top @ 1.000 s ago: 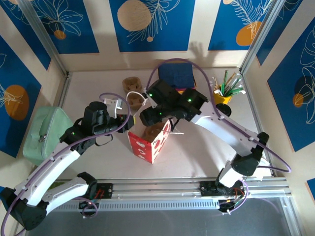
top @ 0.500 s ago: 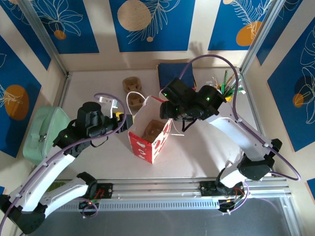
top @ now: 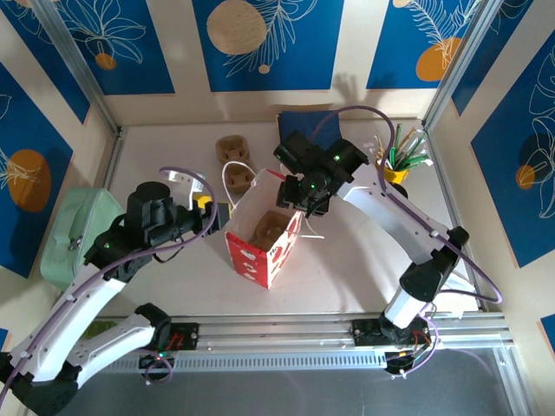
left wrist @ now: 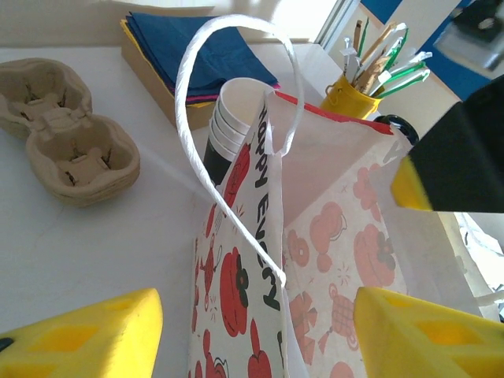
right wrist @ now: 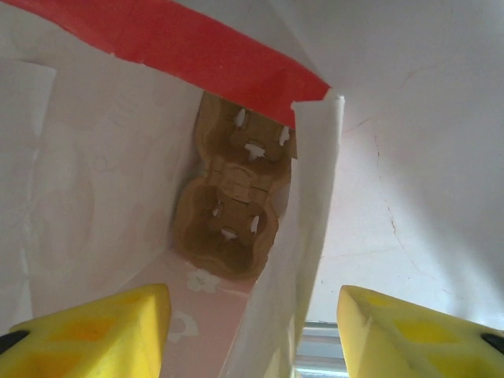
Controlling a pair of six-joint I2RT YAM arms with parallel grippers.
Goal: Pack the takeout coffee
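Coffee lid (left wrist: 394, 124) black, glossy, mostly behind bag (left wrist: 331, 197)

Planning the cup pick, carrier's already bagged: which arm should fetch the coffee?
Right, likely. The right gripper hangs open over the bag, on the side where a black lid, maybe the coffee's, shows by the yellow pot. The left gripper, also open, has the bag in its way.
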